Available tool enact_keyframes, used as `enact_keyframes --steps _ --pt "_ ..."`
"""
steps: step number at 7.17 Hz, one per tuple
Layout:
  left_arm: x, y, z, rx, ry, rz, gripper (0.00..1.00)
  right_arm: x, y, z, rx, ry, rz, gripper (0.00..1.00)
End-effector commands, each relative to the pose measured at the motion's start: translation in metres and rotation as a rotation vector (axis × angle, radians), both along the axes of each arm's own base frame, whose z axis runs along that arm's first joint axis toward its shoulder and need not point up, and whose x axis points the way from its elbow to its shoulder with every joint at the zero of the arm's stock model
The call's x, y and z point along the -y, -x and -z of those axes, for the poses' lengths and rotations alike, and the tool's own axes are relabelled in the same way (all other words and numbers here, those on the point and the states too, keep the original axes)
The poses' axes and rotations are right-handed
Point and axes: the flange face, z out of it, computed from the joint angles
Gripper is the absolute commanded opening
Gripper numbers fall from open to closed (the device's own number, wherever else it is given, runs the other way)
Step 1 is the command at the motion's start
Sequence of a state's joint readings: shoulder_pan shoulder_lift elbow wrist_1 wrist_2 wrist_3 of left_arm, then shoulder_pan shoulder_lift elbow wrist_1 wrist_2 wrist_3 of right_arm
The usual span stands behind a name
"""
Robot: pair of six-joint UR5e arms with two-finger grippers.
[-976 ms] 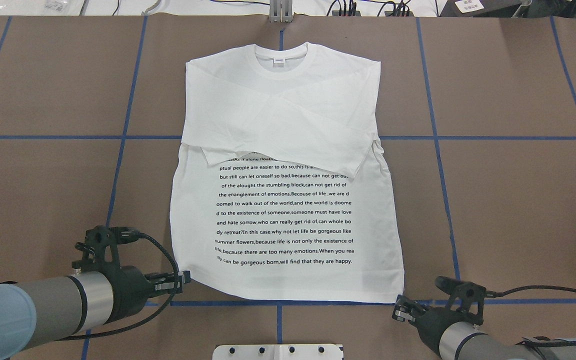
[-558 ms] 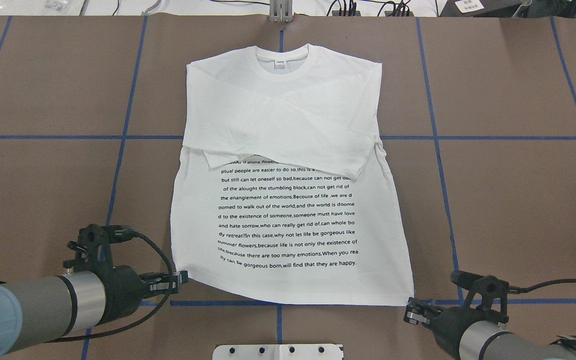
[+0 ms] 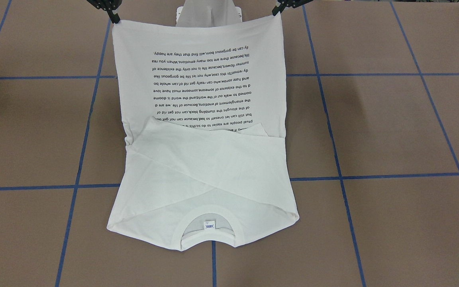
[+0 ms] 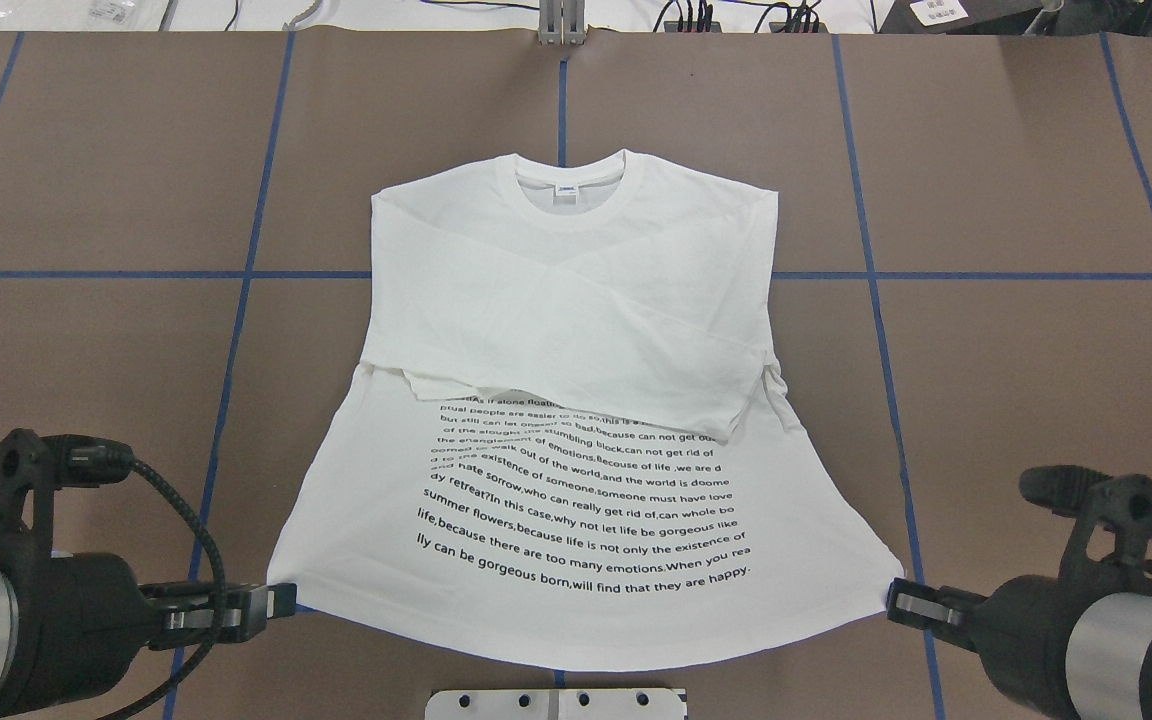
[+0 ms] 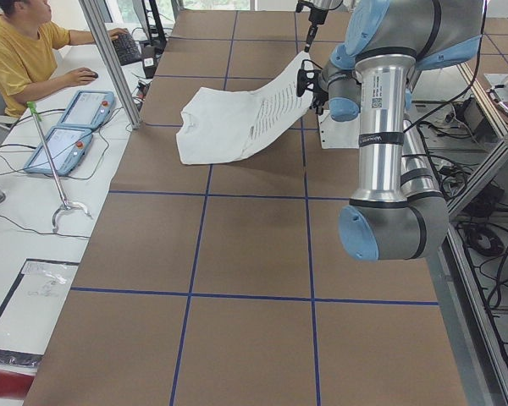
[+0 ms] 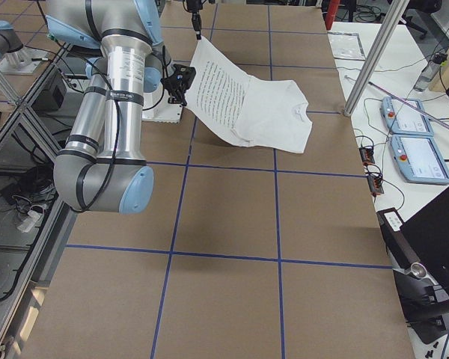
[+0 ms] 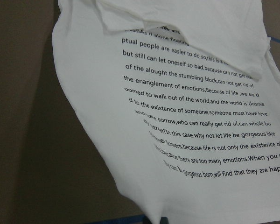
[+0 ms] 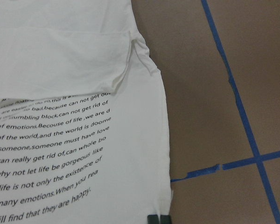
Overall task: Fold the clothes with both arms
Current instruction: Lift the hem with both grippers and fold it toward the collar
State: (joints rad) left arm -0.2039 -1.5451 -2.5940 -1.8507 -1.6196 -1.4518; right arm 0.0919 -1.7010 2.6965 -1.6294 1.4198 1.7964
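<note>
The white long-sleeved T-shirt [image 4: 576, 330] lies text side up, its sleeves folded across the chest and its collar [image 4: 569, 185] at the far end. My left gripper [image 4: 276, 605] is shut on the hem's left corner. My right gripper [image 4: 894, 600] is shut on the hem's right corner. Both hold the hem up off the table, so the lower half of the shirt [image 3: 201, 159] slopes up from the chest to the left gripper [image 3: 279, 8] and right gripper [image 3: 114, 18]. The printed text shows in the left wrist view [image 7: 200, 116] and the right wrist view [image 8: 60, 154].
The brown table [image 4: 1016, 400] carries a grid of blue tape lines. My white pedestal base [image 4: 556, 703] is at the near edge under the raised hem. An operator in yellow [image 5: 25, 59] sits by teach pendants [image 5: 68, 127] at a side table.
Both grippers have risen and moved apart, with the hem corners in them. The hem has come up taut and the whole shirt has slid towards me.
</note>
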Motion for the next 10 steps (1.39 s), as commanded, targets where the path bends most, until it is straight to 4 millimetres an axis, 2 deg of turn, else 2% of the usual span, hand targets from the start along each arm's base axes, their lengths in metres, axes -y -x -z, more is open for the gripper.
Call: enact_keyframes --steps 1,2,3,4,5,6,7,8,9,10 --pt "0.026 -0.012 0.009 0.036 -0.087 0.020 0.00 0.046 -0.017 0.035 0.001 0.010 -0.047 0.00" --pt "0.055 -0.015 0.016 0.041 -0.149 0.071 0.00 0.072 -0.009 0.059 -0.022 -0.017 -0.062 0.00" --pt "0.086 -0.010 0.008 0.081 -0.179 0.114 0.00 0.112 -0.005 0.083 -0.061 -0.043 -0.087 0.00" --pt "0.117 -0.002 0.000 0.116 -0.209 0.114 0.00 0.150 -0.004 0.085 -0.105 -0.056 -0.096 0.00" --pt "0.138 0.004 -0.007 0.148 -0.235 0.136 0.00 0.185 0.003 0.079 -0.160 -0.106 -0.087 0.00" --pt "0.142 0.001 -0.011 0.160 -0.230 0.137 0.00 0.217 0.026 0.068 -0.178 -0.133 -0.081 0.00" --pt "0.147 -0.006 -0.017 0.174 -0.222 0.133 0.00 0.233 0.041 0.063 -0.156 -0.148 -0.088 0.00" --pt "0.160 -0.031 -0.012 0.176 -0.220 0.125 0.00 0.234 0.040 0.063 -0.144 -0.137 -0.075 0.00" --pt "0.188 -0.072 -0.009 0.199 -0.217 0.118 0.00 0.234 0.039 0.062 -0.136 -0.130 -0.062 0.00" --pt "0.213 -0.080 -0.012 0.234 -0.262 0.123 0.00 0.236 0.035 0.062 -0.143 -0.141 -0.058 0.00"
